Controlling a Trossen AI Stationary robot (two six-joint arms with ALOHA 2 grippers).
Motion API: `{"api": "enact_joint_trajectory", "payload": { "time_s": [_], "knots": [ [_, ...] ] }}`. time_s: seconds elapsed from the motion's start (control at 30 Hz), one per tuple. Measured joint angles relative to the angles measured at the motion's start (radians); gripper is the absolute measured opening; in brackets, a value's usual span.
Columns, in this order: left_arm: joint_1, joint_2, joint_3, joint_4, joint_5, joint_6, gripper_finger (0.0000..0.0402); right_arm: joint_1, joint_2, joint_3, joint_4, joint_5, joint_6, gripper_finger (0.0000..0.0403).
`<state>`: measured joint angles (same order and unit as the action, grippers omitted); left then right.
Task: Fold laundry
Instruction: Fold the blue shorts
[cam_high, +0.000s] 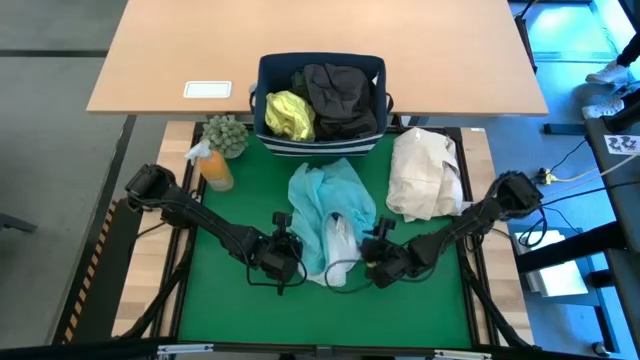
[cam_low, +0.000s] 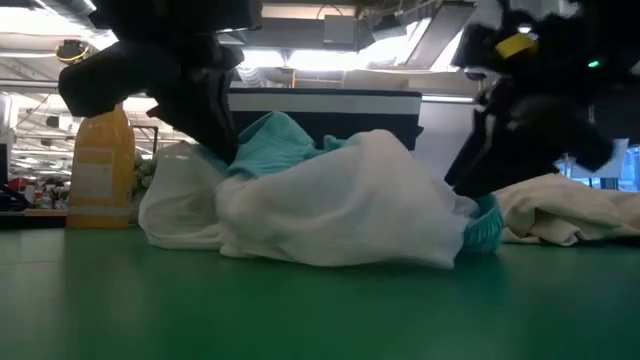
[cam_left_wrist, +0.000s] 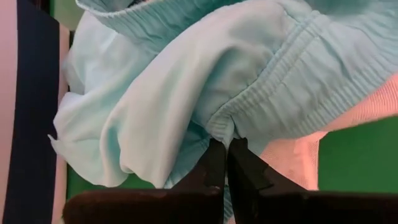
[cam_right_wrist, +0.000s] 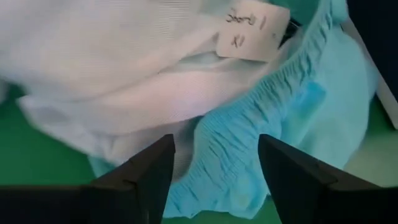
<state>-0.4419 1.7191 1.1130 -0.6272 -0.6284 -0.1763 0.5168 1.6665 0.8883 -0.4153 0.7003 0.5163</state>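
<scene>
at the middle of the green surface (cam_high: 220, 300), toward its far edge, the turquoise garment (cam_high: 330, 205) lies crumpled, pale mesh lining spilling out of its near end. left hand (cam_high: 283, 255) sits at the garment's left near side, fingers (cam_left_wrist: 214, 171) pressed fully together, pinching a fold of the turquoise ribbed waistband between the tips. right hand (cam_high: 378, 258) sits at the garment's right near side, fingers (cam_right_wrist: 149, 171) spread apart, nothing between them; ribbed turquoise band and white lining lie just beyond the tips, with a small white size tag (cam_right_wrist: 252, 28) on the lining. low view: garment heaps up between the two arms, white lining in front, turquoise behind and poking out at the right.

rest of the laundry is in the navy fabric bin (cam_high: 268, 75) at the far edge of the green surface: bright yellow-green shirt (cam_high: 288, 115) in its left part, charcoal grey garment (cam_high: 340, 95) filling the right. cream-beige cloth bundle (cam_high: 425, 172) lies at the right side of the surface, near the turquoise garment; can't tell if they touch. orange bottle (cam_high: 215, 168) and a small green plant (cam_high: 226, 133) stand at the far left corner, just beside each other.
</scene>
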Motion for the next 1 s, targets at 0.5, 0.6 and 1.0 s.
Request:
{"api": "enact_joint_trajectory", "payload": {
  "time_s": [0.5,0.6,1.0],
  "knots": [
    [-0.022,-0.119,0.0,-0.028,-0.144,-0.039,0.0,-0.033,-0.064,0.031,-0.125,-0.026,-0.023,0.0008],
    [-0.041,-0.17,0.0,-0.032,-0.205,-0.068,0.0,-0.033,-0.113,0.066,-0.163,0.011,-0.034,0.0007],
    [-0.132,-0.331,0.0,-0.039,-0.514,-0.183,0.0,-0.032,-0.317,0.168,-0.186,0.194,-0.206,0.0002]
  ]
}}
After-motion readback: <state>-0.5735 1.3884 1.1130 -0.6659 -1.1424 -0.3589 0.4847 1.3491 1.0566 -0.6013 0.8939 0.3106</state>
